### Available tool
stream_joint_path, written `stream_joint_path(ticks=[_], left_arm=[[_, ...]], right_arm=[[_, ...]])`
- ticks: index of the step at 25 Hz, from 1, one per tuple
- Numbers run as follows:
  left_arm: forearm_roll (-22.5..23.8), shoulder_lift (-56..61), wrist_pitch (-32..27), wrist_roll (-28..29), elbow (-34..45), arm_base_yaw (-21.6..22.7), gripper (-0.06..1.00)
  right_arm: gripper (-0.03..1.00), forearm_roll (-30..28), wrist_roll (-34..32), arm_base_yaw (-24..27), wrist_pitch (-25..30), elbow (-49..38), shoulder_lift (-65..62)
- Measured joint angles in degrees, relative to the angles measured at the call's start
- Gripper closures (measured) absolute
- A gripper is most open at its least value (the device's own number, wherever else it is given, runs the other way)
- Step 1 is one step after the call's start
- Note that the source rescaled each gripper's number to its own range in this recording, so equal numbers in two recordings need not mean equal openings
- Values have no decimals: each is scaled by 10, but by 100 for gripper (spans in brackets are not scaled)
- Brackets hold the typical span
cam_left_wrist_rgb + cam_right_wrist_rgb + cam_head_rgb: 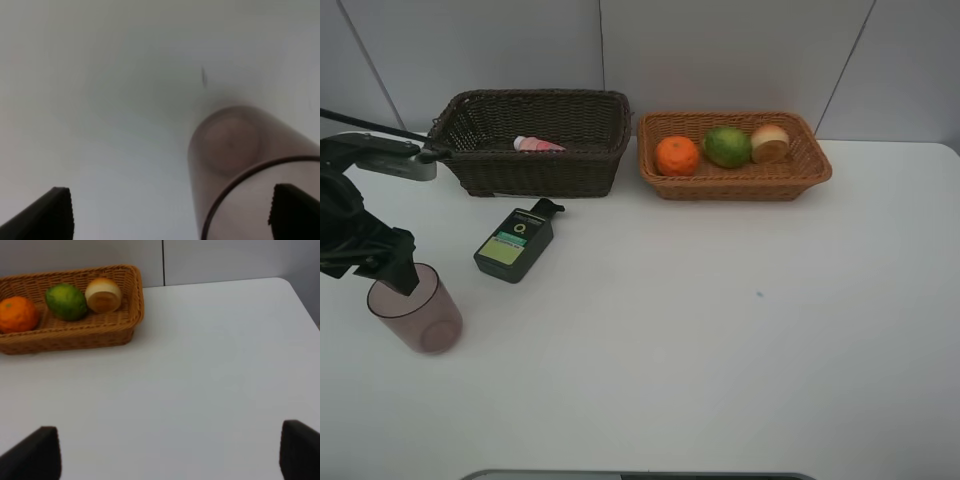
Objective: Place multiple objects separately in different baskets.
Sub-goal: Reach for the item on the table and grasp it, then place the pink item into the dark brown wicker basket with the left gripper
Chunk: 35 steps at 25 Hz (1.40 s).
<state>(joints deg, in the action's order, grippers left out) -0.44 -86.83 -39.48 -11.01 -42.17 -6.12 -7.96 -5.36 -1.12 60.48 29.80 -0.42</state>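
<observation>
The translucent purplish cup stands upright at the table's front left. My left gripper hangs open just over its rim. In the left wrist view the cup sits off to one side of the left gripper, with one fingertip over its rim. The dark green flat bottle lies on the table in front of the dark brown basket, which holds the pink bottle. The light tan basket holds the orange, green fruit and peach. My right gripper is open over bare table.
A white table carries everything, and a grey panelled wall stands behind the baskets. The left arm reaches in from the left edge. In the right wrist view the tan basket lies well ahead of the fingers.
</observation>
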Motion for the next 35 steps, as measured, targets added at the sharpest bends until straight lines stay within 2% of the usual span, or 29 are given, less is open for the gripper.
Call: stream_joint_path(ticks=[9, 18, 19, 21, 22, 24, 27, 28, 35], left_arm=[[9, -32, 73, -2, 52, 0, -6], [10, -69, 114, -2, 56, 0, -3], [10, -70, 117, -2, 56, 0, 0], [10, -73, 120, -2, 56, 0, 12], [10, -73, 122, -2, 56, 0, 22], [10, -73, 122, -2, 56, 0, 47], [10, -73, 122, -2, 56, 0, 90], [10, -73, 122, -2, 56, 0, 94], [10, -73, 123, -2, 56, 0, 94]], right_arm=[[4, 0, 0, 0, 0, 0, 0], [4, 0, 0, 0, 0, 0, 0], [4, 0, 0, 0, 0, 0, 0], [4, 0, 0, 0, 0, 0, 0], [4, 0, 0, 0, 0, 0, 0], [4, 0, 0, 0, 0, 0, 0], [4, 0, 0, 0, 0, 0, 0], [4, 0, 0, 0, 0, 0, 0], [4, 0, 0, 0, 0, 0, 0]])
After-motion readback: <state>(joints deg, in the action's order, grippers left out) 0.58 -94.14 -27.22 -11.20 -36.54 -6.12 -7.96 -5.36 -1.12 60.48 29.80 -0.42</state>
